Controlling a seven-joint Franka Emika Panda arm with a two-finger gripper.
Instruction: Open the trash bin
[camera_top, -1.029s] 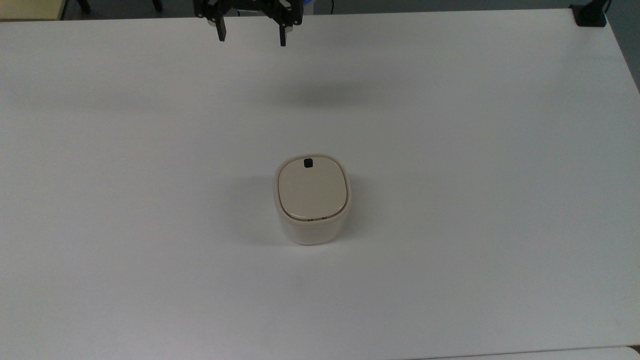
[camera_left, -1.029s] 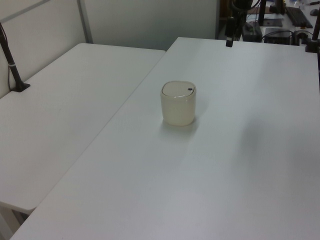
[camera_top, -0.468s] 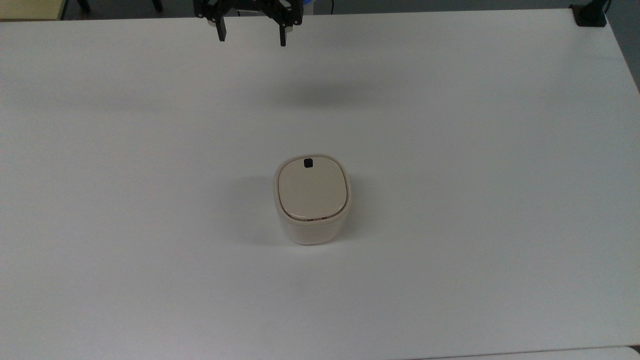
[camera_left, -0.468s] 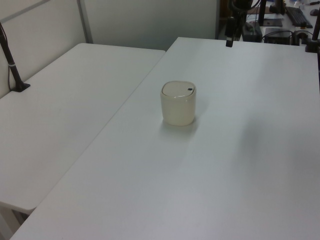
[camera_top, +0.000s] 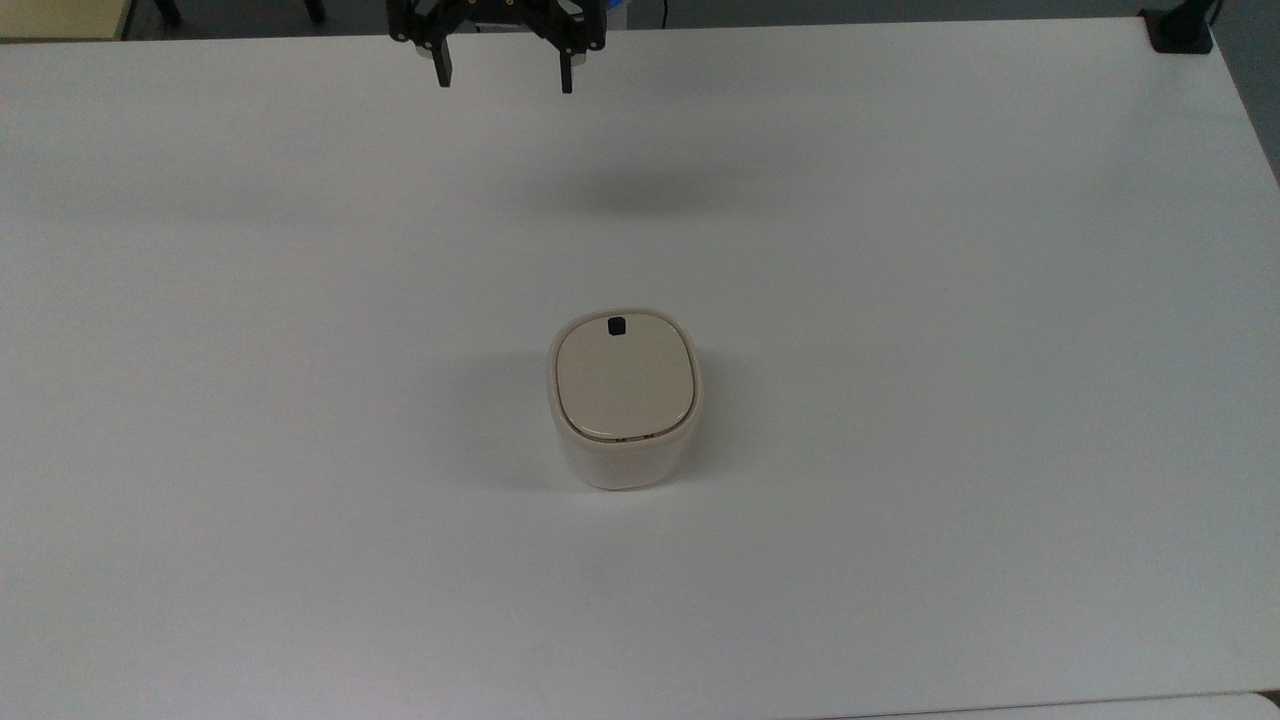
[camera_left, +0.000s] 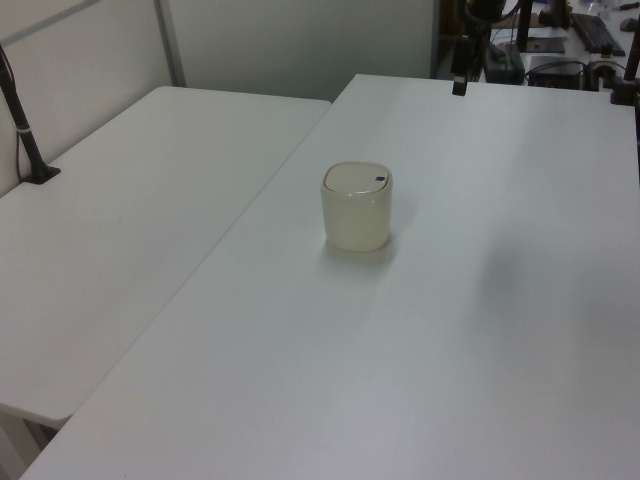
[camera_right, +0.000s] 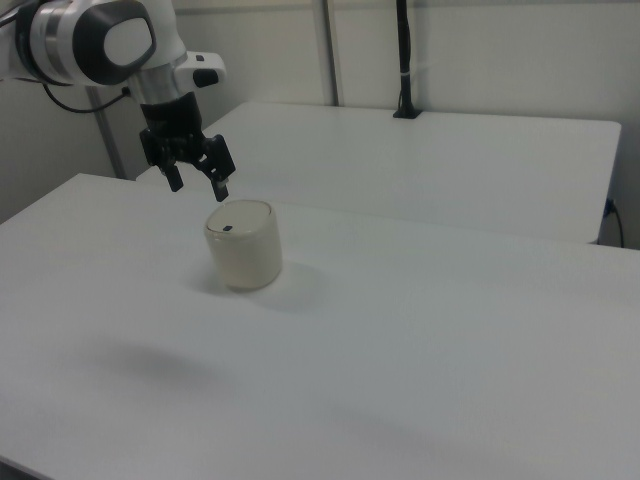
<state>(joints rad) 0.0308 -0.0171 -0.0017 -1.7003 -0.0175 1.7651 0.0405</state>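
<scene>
I'm at the approach: the gripper (camera_top: 503, 78) hangs with jaws apart, far from the bin (camera_top: 624, 400). Next I must reach the lid's black button (camera_top: 616, 325).

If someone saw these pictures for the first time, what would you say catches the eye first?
The small cream trash bin stands alone in the middle of the white table, its beige lid shut, with a black button at the edge toward the top view's top. The black gripper hangs open above the table's far edge, well apart from the bin.
</scene>
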